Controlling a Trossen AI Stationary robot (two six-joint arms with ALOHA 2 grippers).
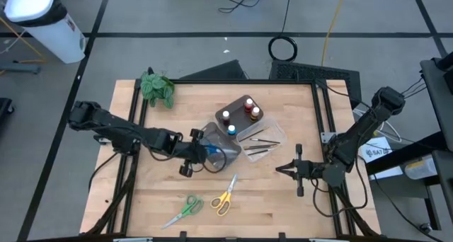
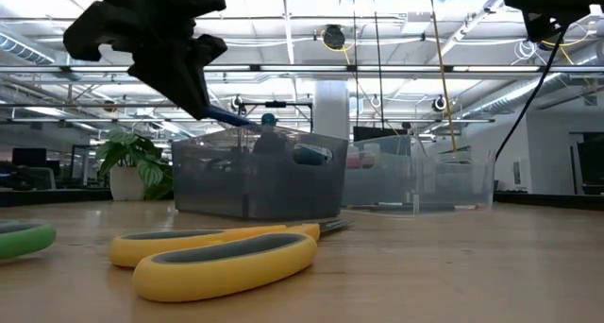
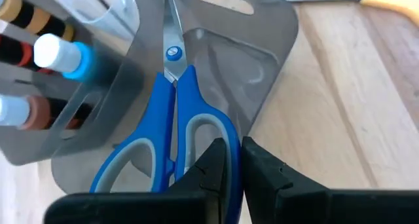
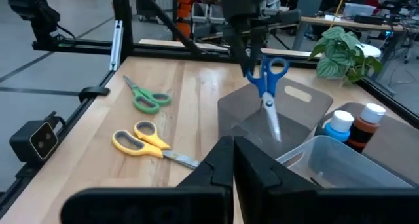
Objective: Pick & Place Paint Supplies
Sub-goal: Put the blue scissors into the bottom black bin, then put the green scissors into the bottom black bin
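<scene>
The left tool (image 4: pixel 252 63) grips the blue scissors (image 4: pixel 268 96) by one handle loop, its fingers (image 3: pixel 216 168) pinched nearly together on the rim. The scissors hang point-down over the grey tray (image 4: pixel 275 119), blades closed. From the high view the scissors are mostly hidden under the tool and only a sliver of blue shows; whether the tip touches the tray cannot be told.

The right tool (image 1: pixel 294 170) hovers over bare tabletop (image 1: pixel 283 206) near the right edge, its fingers closed, holding nothing.

The grey tray is smoky, translucent plastic with rounded corners and a slot handle. Beside it, a clear tray (image 1: pixel 262 141) holds thin brushes (image 1: pixel 256 144), hard to make out through the glare. A darker tray (image 1: pixel 241 114) carries small bottles (image 1: pixel 237 118) with white caps; their labels are unreadable.

The yellow scissors (image 1: pixel 225 197) and green scissors (image 1: pixel 185 208) lie flat near the front edge, just apart, with glossy plastic loops and grey inner lining. In the low view the green pair is cut off at the frame's side. A leafy plant (image 1: pixel 157 88) sits at the far left corner.
</scene>
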